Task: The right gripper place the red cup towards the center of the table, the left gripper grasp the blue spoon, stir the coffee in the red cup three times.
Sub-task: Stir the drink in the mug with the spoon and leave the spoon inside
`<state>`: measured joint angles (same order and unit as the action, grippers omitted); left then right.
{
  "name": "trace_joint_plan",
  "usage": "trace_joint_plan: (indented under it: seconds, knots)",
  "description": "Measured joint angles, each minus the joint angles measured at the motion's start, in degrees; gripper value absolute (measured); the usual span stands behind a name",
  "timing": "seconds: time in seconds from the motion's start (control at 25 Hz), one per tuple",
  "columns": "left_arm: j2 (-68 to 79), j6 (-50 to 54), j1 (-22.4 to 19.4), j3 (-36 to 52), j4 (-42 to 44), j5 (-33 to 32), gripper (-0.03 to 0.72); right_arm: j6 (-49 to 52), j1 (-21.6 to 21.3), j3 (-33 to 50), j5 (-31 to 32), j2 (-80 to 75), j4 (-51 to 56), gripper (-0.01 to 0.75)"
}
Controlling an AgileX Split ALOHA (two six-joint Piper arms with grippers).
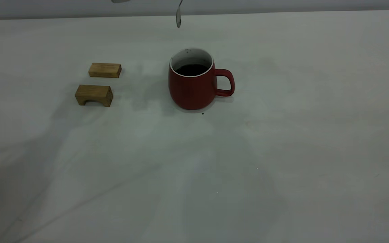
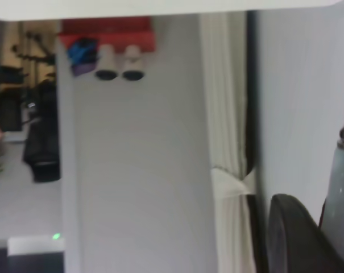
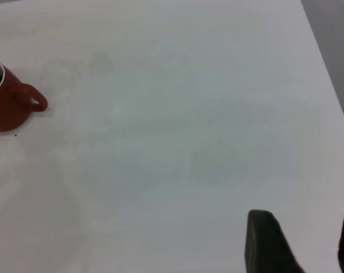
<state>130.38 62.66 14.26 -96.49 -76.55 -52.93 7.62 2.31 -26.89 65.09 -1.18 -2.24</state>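
Near the table's [image 1: 282, 152] middle you have the red cup [image 1: 191, 81] standing upright, handle toward your right arm's side, dark coffee [image 1: 191, 70] low inside it. Above the cup, at the exterior view's top edge, the blue spoon's [image 1: 178, 16] grey bowl hangs clear of the rim, with open air between them. Your left gripper [image 2: 308, 239] sits beside the spoon's pale handle [image 2: 343, 187] in its wrist view; its fingers clamp the handle. Your right gripper [image 3: 299, 244] is spread and holding nothing, well apart from the cup, with bare tabletop between them. Two wooden blocks [image 1: 95, 95] lie on the cup's far side from the right gripper.
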Motion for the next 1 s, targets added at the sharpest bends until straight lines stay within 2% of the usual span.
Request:
trace_joint_plan:
  seconds: [0.52, 0.76, 1.0]
  knots:
    - [9.0, 0.1, 1.8, 0.0, -7.5, 2.0, 0.140, 0.0, 0.0, 0.0, 0.0, 0.0, 0.0, 0.350]
    - [14.9, -1.0, 3.1, 0.0, -13.5, 5.2, 0.140, 0.0, 0.0, 0.0, 0.0, 0.0, 0.0, 0.350]
    - [16.6, -2.4, 2.8, 0.0, -10.2, 6.1, 0.140, 0.0, 0.0, 0.0, 0.0, 0.0, 0.0, 0.350]
